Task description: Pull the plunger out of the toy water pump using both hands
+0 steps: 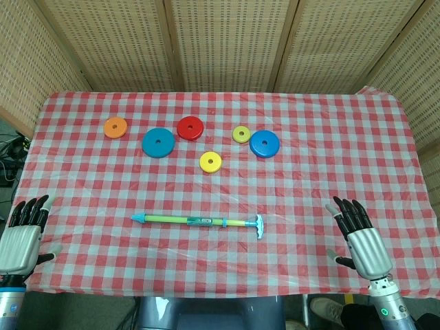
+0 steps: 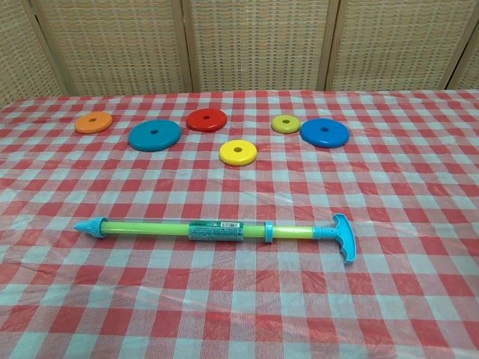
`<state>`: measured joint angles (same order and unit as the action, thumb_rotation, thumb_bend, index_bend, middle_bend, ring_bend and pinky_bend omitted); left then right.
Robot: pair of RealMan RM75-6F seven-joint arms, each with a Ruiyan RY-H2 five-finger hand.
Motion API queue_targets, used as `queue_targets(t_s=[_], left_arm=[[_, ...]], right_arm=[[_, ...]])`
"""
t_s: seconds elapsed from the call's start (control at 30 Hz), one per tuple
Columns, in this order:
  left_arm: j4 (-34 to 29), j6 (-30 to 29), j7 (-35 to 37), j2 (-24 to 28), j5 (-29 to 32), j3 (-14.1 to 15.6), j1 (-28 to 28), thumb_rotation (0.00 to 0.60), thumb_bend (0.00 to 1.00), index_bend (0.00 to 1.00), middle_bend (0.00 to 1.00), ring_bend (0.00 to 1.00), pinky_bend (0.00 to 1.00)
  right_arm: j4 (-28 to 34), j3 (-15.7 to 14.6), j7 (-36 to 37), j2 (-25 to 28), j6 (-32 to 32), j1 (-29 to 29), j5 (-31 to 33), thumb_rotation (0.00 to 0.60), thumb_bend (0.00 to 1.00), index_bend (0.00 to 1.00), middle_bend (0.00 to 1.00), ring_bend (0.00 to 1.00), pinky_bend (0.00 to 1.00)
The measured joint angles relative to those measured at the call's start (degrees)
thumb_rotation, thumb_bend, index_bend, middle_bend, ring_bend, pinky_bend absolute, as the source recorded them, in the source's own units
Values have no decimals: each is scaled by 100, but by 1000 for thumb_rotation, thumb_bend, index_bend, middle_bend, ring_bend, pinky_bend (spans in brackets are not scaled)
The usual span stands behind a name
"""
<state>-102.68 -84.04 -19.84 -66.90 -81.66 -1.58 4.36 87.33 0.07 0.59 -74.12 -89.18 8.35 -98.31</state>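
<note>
The toy water pump (image 1: 196,221) (image 2: 217,231) lies flat on the checked cloth near the table's front, a green tube with a blue nozzle at its left end. Its plunger's blue T-handle (image 1: 258,226) (image 2: 344,236) points right. My left hand (image 1: 23,237) hovers open at the table's front left corner, far from the nozzle. At the front right my right hand (image 1: 359,238) is open too, fingers spread, well right of the handle. Neither hand touches the pump. The chest view shows no hand.
Several coloured rings lie behind the pump: orange (image 1: 115,126), a large blue (image 1: 158,142), red (image 1: 190,128), yellow (image 1: 210,162), a small yellow-green (image 1: 241,134) and another blue (image 1: 264,144). A wicker screen (image 1: 220,41) stands behind the table.
</note>
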Motion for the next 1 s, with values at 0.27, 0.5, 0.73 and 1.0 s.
queue_targets(t_s=[0.27,0.5,0.73,1.0], left_arm=[[-17,-39,18,-10,-38,13,-11,600,144,0,0,0,0],[-32,-65,108,26,-36,-1,-19,600,144,0,0,0,0],[-53,-64,193,71,11,-29,-22,600,144,0,0,0,0],[-4,43,261,39,95,-51,24,600,144,0,0,0,0]], right_arm=[[18,-11,46,34,53,8,29,600,138,0,0,0,0],[28,13,53,35,114,22,100,600,138,0,0,0,0],[-31,31,30,-21,263,74,186,600,139,0,0,0,0],[222,269,-122,-71,678,375,408,600,138,0,0,0,0]])
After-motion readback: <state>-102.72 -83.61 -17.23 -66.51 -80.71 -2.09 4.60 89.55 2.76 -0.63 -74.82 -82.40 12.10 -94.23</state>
